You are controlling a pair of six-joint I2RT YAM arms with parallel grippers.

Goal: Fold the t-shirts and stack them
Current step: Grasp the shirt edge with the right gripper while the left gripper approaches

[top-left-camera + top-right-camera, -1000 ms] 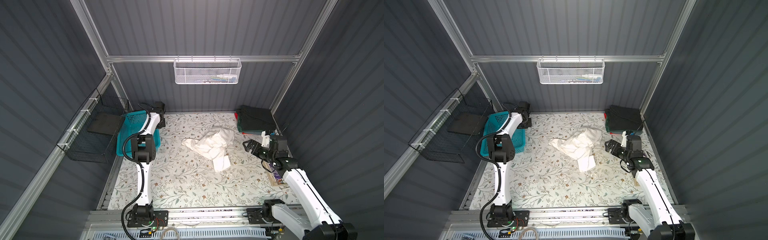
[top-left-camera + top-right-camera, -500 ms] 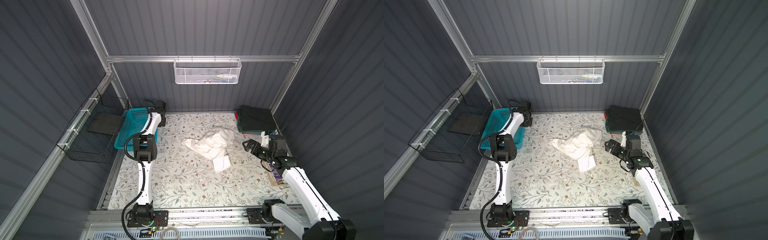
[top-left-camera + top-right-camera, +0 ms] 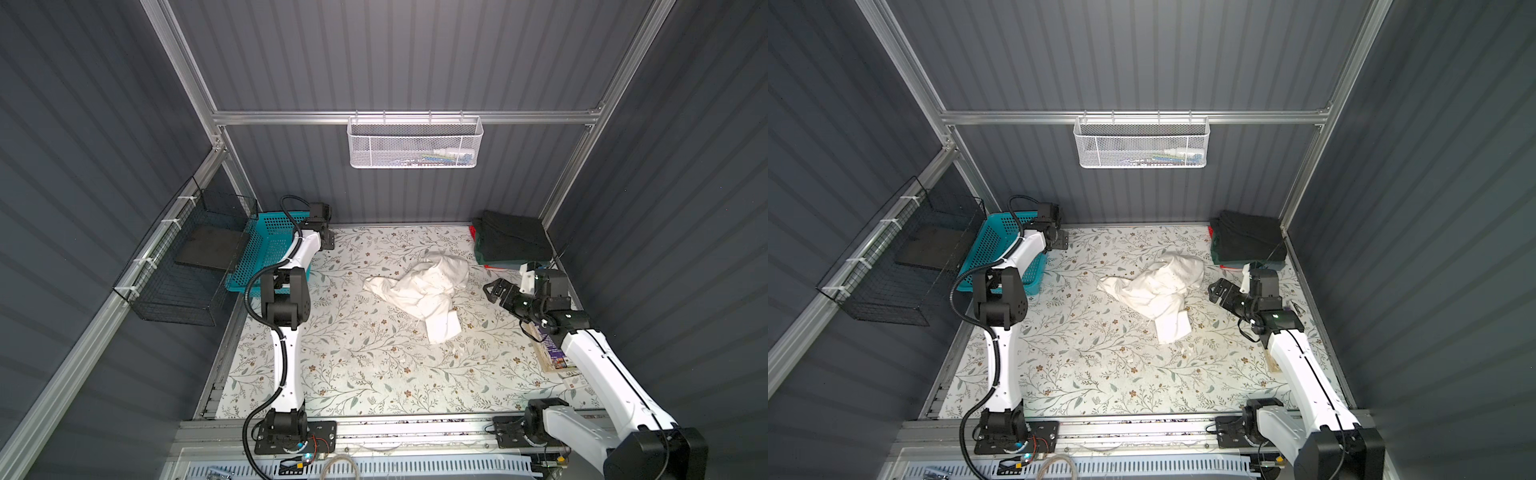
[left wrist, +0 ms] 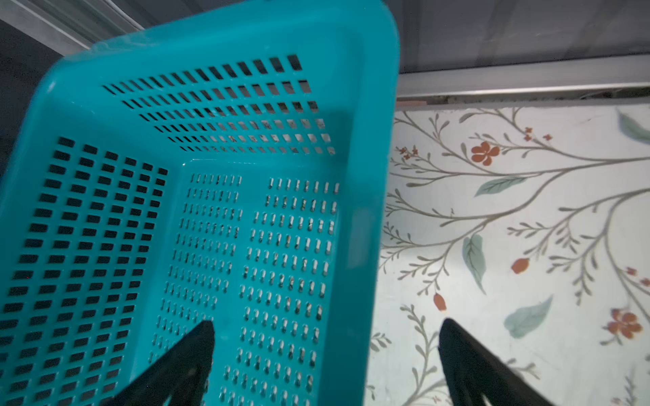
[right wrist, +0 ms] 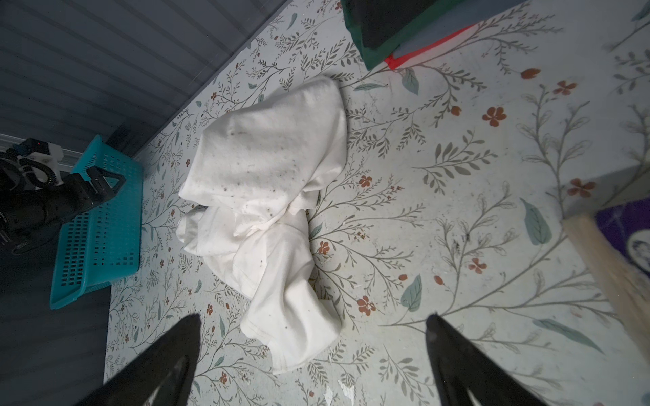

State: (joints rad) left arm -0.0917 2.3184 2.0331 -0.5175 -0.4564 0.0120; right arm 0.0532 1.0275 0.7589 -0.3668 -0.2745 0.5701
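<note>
The off-white t-shirt [image 3: 424, 286] [image 3: 1158, 286] lay crumpled in a loose heap, not spread flat. One rounded bulge of cloth faced the stack of folded shirts [image 3: 511, 243] [image 3: 1246, 239], and a narrower tail trailed away from it. In the right wrist view the fabric [image 5: 271, 168] showed soft creases, a hemmed edge at the tail and faint dark and reddish specks. The stack [image 5: 404, 31] showed black on top, then dark green, grey and red at the bottom. The heap sat on the floral table covering [image 3: 353, 365] just beside the stack without touching it. The right gripper [image 3: 496, 291] [image 3: 1219, 291] [image 5: 313, 316] was near the stack, its jaws spread wide and holding nothing. They pointed at the heap, which lay in front of the fingertips and apart from them. The left gripper [image 3: 326, 241] [image 3: 1059, 241] [image 4: 326, 323] was well apart from the stack, beyond the heap, at the teal basket [image 3: 270, 245] [image 3: 992, 245] [image 4: 365, 175]. Its jaws also stood wide apart, with one finger over the basket's inside, the other over the covering and the basket's side wall between them. No cloth lay near them.
</note>
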